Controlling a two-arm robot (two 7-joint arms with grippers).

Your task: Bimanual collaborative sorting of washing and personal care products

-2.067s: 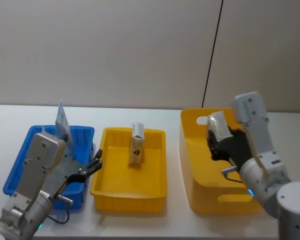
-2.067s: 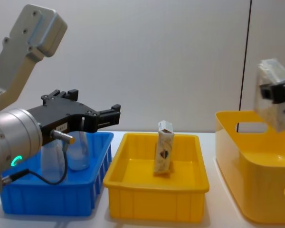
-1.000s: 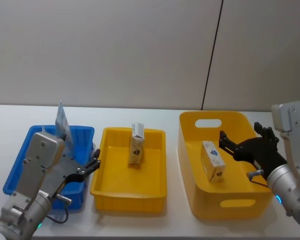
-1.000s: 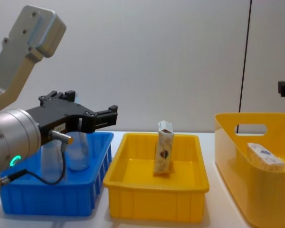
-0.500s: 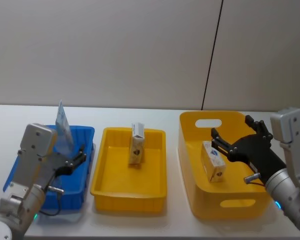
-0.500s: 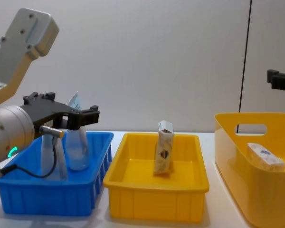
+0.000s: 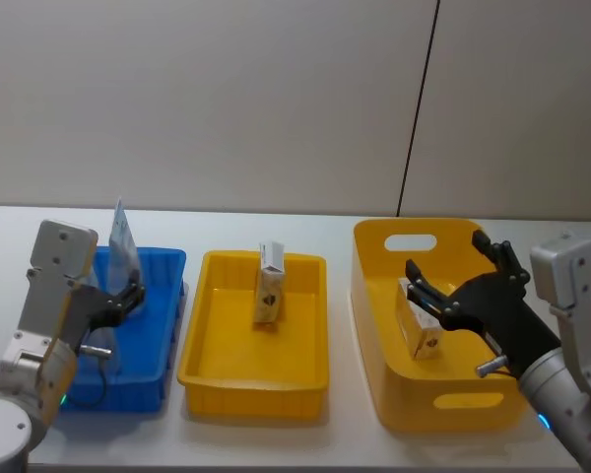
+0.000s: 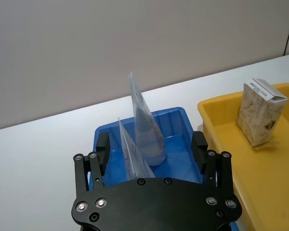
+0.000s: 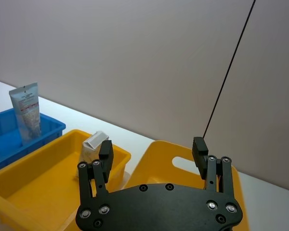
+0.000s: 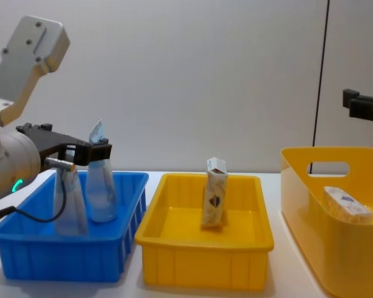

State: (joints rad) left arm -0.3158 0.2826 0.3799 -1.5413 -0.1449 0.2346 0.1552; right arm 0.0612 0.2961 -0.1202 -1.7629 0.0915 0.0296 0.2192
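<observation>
Two squeeze tubes (image 10: 101, 186) are standing upright in the blue tray (image 10: 68, 251) on the robot's left side of the tabletop (image 7: 227, 227), crimped ends pointing up, one just beside the other. The left end effector (image 7: 118, 301) hangs over that tray at about the height of the tube tops. Its fingers are spread wide and it's holding nothing. From the left wrist camera both tubes rise up between the two fingers, the nearer one (image 8: 132, 154) partly overlapping the farther one (image 8: 147, 127). I can't tell if either finger is actually touching a tube.

The middle yellow tray (image 7: 251, 379) has one small beige carton (image 7: 268, 286) standing upright toward its back half, dark emblem facing forward and the top flap looking a bit popped.

Over on the right there's a deeper yellow bin (image 7: 443, 399) with handle cutouts. A second carton (image 10: 347, 206) is lying tilted down inside it, near the left wall of the bin in the head view. The right end effector (image 7: 448, 256) hovers over that bin, fingers wide apart and empty, and from the head camera one finger crosses in front of that carton. The right wrist camera looks out between its open fingers toward the bin rim, with the standing carton behind and to the left of the left finger.
</observation>
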